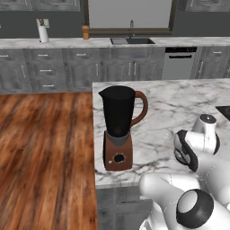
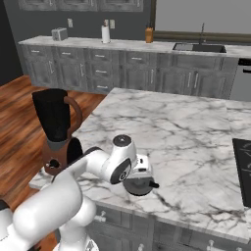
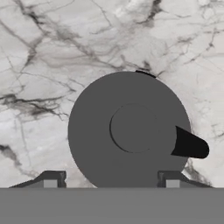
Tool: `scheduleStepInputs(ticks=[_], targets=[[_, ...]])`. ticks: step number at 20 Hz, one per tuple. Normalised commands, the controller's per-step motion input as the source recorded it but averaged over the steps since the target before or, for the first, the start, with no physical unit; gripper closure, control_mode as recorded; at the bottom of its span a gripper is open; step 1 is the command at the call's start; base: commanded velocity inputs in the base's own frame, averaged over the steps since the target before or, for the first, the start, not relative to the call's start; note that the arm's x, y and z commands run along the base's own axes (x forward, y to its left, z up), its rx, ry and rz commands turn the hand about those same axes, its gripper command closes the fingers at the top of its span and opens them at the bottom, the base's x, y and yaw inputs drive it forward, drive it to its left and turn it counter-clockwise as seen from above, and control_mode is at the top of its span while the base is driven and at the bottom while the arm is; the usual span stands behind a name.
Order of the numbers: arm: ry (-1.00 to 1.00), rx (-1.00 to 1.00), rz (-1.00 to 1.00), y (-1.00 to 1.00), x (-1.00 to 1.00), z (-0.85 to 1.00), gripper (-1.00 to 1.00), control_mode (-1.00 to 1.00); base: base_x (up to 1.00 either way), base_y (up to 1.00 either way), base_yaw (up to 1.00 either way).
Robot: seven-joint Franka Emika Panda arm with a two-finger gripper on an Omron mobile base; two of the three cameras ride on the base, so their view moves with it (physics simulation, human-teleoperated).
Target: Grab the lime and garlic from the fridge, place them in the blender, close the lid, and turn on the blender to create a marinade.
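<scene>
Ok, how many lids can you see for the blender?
1. The lid lies flat on the marble counter right under the gripper, to the right of the blender. The jar's top looks uncovered. Others could sit out of view.

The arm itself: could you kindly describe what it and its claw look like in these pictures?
The arm is glossy white, built of rounded tubular segments with dark grey to black joint rings and round end caps. A pale cap with a dark centre tops the wrist. The claw ends in two small dark fingertips with lighter grey pads. No cables are visible.
</scene>
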Motion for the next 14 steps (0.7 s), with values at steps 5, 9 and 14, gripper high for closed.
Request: scheduleStepInputs(ticks=[5, 9, 14], targets=[[0.01, 0.02, 0.02, -0.39, 0.03, -0.02, -1.0, -1.0, 0.0, 0.0, 0.0], [0.09, 0.0, 0.03, -0.04, 0.24, -0.36, -1.0, -1.0, 0.0, 0.0, 0.0], [0.11, 0.0, 0.05, 0.24, 0.39, -0.45, -1.0, -1.0, 0.0, 0.0, 0.0]])
